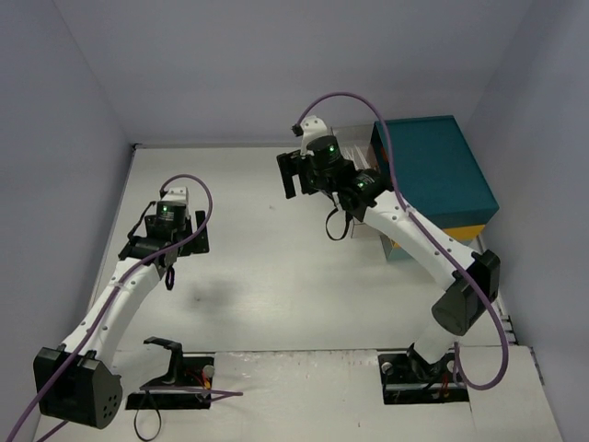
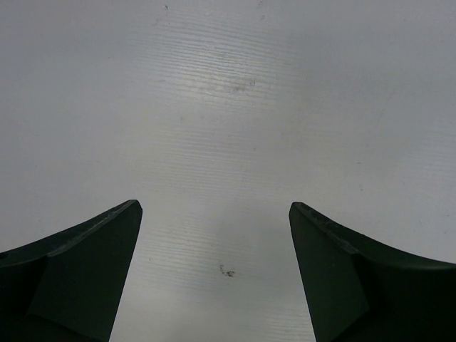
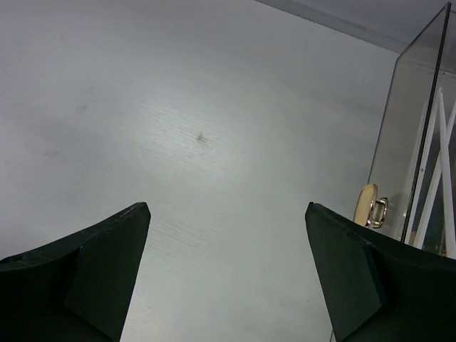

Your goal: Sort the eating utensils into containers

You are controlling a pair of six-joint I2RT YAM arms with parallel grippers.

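Observation:
My right gripper (image 3: 226,210) stands open over bare white table, nothing between its fingers; in the top view it (image 1: 296,175) hangs at the back centre, just left of the clear drawer. One see-through drawer (image 3: 420,142) shows at the right edge of the right wrist view, with thin pale utensils (image 3: 436,178) leaning inside it and a small tan knob (image 3: 368,205) on its front. In the top view the drawer is mostly hidden behind the right arm. My left gripper (image 2: 214,214) is open above empty table at the left (image 1: 170,244). No loose utensils show on the table.
A large teal chest (image 1: 437,170) with a yellow band stands at the back right, with its clear drawer pulled out. Grey walls close the table at the back and both sides. A black bracket (image 1: 170,359) and cables lie near the left arm's base.

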